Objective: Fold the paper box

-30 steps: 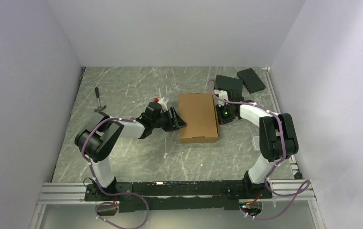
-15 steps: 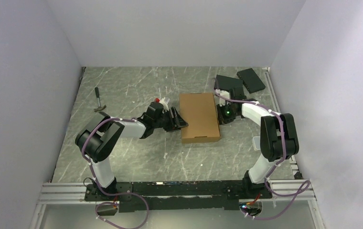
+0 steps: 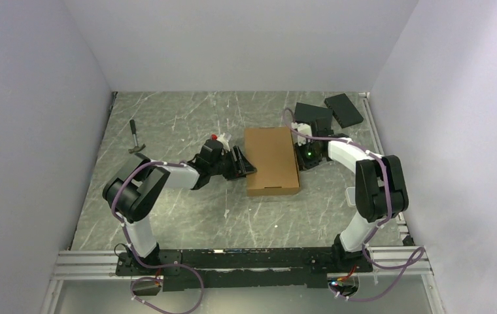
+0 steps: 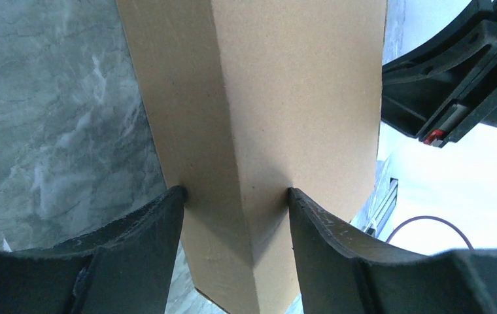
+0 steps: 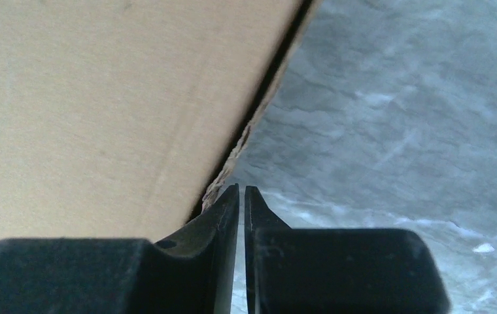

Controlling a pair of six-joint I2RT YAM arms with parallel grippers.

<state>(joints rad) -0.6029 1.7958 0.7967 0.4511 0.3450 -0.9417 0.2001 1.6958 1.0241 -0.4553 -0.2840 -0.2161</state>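
The paper box [image 3: 271,160], a flat brown cardboard mailer, lies in the middle of the table. My left gripper [image 3: 244,163] grips its left edge. In the left wrist view both black fingers [image 4: 141,242] press the brown box [image 4: 265,98] from either side, so the left gripper [image 4: 236,193] is shut on it. My right gripper [image 3: 300,145] sits low at the box's right side. In the right wrist view the right gripper [image 5: 241,190] is shut on nothing, its tips just beside the frayed edge of the box [image 5: 102,98].
Two black flat slabs [image 3: 314,112] [image 3: 344,109] lie at the back right, behind the right arm. A small hammer-like tool [image 3: 135,136] rests at the back left. The white and red parts at the left wrist belong to the left gripper.
The box and the right gripper nudged slightly right half a second ago and have come back. The left gripper keeps its hold in the same place.
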